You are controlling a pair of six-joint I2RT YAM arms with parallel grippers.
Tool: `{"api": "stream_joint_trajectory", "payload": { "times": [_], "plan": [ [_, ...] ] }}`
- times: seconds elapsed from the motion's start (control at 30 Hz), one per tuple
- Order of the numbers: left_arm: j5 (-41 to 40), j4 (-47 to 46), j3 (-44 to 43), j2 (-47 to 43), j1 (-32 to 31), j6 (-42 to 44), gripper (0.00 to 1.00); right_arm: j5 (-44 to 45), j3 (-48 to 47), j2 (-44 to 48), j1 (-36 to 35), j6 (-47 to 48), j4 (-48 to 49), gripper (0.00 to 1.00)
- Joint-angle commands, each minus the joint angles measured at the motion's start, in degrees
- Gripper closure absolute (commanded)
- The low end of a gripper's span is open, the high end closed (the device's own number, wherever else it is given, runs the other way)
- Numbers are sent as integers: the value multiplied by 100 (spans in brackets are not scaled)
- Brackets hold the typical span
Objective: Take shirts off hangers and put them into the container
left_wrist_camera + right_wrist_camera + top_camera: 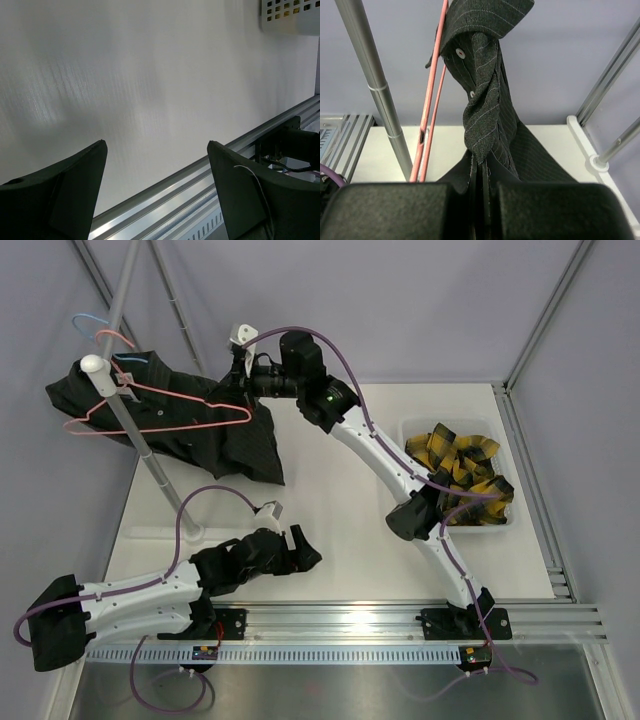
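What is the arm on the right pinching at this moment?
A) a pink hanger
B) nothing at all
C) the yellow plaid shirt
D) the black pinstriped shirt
D: the right end effector is shut on a twisted fold of the black pinstriped shirt, and the pink hanger hangs off to one side.

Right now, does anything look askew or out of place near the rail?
Yes: the black shirt hangs bunched and lopsided on the pink hanger, its cloth twisted into a rope where the shut right gripper pinches it. Nothing looks spilled or damaged.
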State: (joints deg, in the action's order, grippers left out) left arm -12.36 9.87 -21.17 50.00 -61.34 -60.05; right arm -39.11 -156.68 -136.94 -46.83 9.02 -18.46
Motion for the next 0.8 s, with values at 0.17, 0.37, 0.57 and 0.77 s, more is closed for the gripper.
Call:
{"api": "stream_joint_trajectory", "payload": {
  "times": [0.17,0.37,0.57,0.77],
  "plan": [
    [102,-521,-1,106,-27,11,14,-211,-548,-69,-98,-190,809,100],
    [181,-767,25,221,-27,20,14,-386,-583,-324,-116,-190,739,100],
    [287,-1188,174,405,-27,-24,14,-325,-609,-579,-230,65,589,100],
    [392,-1461,253,590,-27,-42,14,-246,-574,-641,-283,258,414,100]
  ]
}}
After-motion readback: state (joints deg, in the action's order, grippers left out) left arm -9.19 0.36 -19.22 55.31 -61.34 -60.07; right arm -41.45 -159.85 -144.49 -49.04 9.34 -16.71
